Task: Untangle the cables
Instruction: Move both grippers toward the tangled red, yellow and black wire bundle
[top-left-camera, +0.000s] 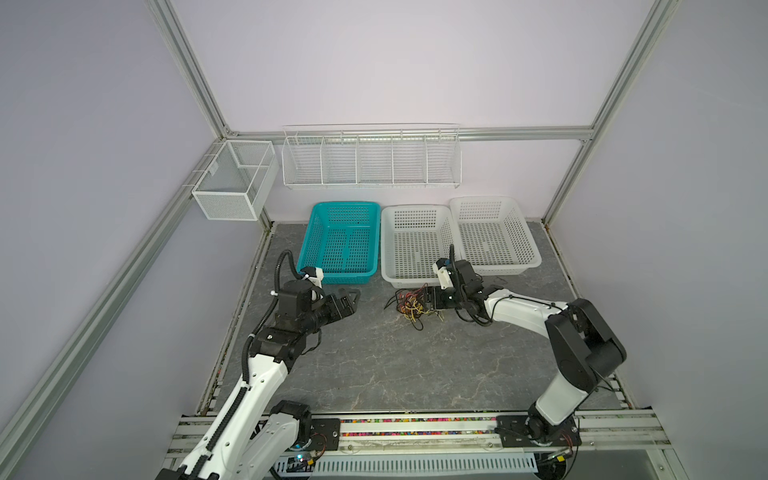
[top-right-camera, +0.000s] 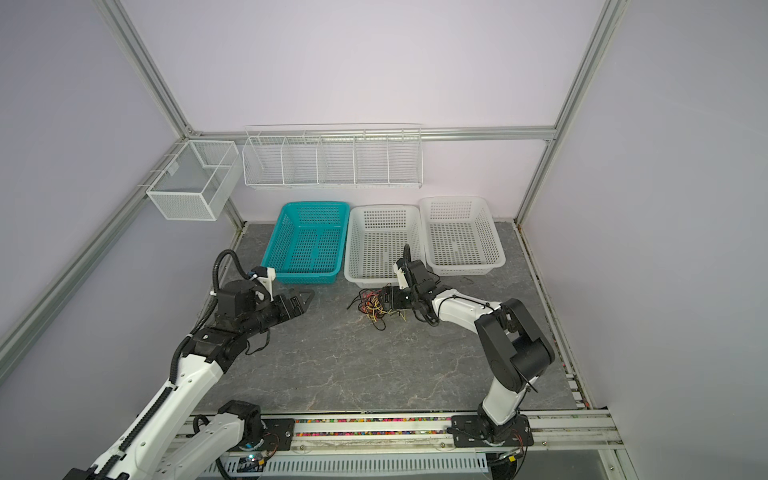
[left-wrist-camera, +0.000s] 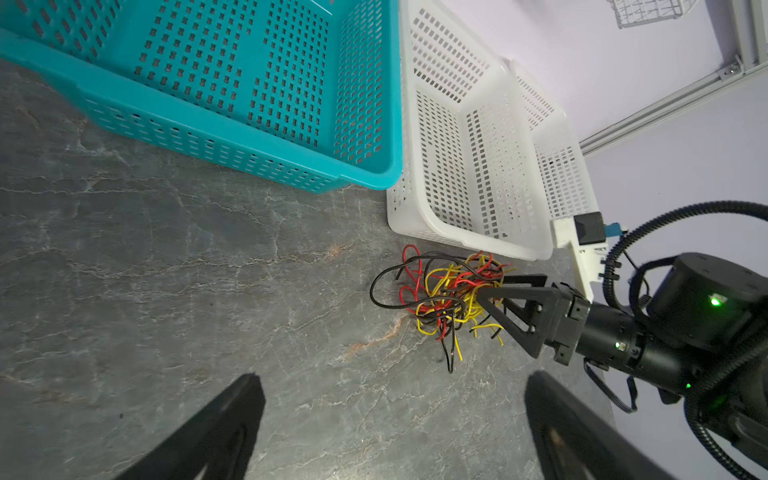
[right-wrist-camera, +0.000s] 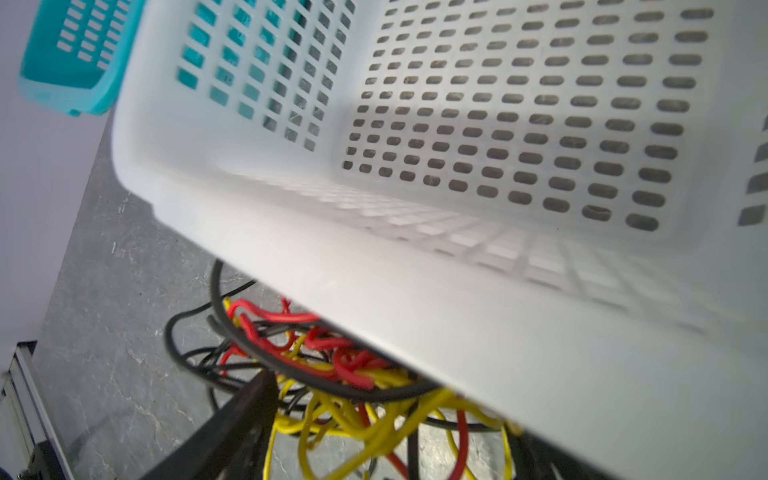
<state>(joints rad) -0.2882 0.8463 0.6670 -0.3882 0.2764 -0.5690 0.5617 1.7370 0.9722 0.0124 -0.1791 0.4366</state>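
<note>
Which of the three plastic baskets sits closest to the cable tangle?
The middle white basket, next to the teal basket: the cables lie just in front of its near wall.

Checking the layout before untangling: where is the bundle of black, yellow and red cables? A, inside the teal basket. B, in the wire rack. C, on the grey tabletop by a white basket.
C: the thin tangled cables lie on the grey marbled tabletop beside the white perforated plastic basket.

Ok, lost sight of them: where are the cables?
In both top views the cables lie near the centre on the tabletop, by the middle white basket's near wall.
</note>
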